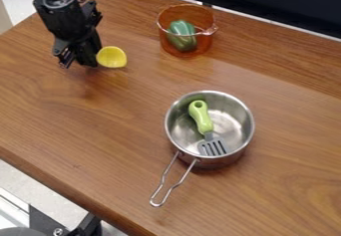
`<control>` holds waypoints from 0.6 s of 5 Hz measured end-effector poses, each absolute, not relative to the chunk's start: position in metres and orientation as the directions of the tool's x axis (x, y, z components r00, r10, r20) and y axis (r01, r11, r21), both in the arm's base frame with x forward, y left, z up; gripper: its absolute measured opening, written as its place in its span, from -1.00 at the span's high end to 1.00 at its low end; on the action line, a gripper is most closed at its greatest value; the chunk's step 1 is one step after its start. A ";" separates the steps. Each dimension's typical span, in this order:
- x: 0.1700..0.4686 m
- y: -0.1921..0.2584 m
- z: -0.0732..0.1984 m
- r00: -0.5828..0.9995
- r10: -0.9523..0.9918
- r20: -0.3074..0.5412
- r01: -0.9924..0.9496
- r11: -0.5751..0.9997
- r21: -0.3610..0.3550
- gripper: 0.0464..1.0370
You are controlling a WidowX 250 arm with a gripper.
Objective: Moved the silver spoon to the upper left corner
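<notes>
- Nearest, on the wooden table (120, 145), stands a metal saucepan (236, 153), its looped wire handle pointing toward the camera.
- Inside it lies a slotted turner (212, 146), with a green grip and a grey blade.
- Farther back, toward the upper left of the view, is the yellow spoon-like piece (112, 57), the likeliest match for the spoon. It shows as a smooth, rounded, shallow bowl, yellow rather than silver.
- Its left edge meets the dark outline of the gripper (79, 60); any handle is hidden or lost against the black. Whether they touch is unclear.
- The gripper hangs low over the table; I cannot tell whether it is open or closed, or gripping the piece.
- Farther back, an orange see-through pot (166, 33) holds a green pepper-like thing (182, 35), its lower part veiled by the tinted wall.
</notes>
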State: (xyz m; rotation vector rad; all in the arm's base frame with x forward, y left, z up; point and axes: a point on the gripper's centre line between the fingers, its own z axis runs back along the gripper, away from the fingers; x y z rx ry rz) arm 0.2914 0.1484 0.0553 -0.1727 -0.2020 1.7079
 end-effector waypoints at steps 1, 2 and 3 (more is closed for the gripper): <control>0.294 0.145 0.055 -0.151 0.988 -0.014 -0.959 -0.150 -0.241 0.75; 0.293 0.140 0.050 -0.114 0.993 -0.027 -0.969 -0.117 -0.220 0.34; 0.294 0.137 0.050 -0.041 0.999 0.000 -0.977 -0.040 -0.211 -0.23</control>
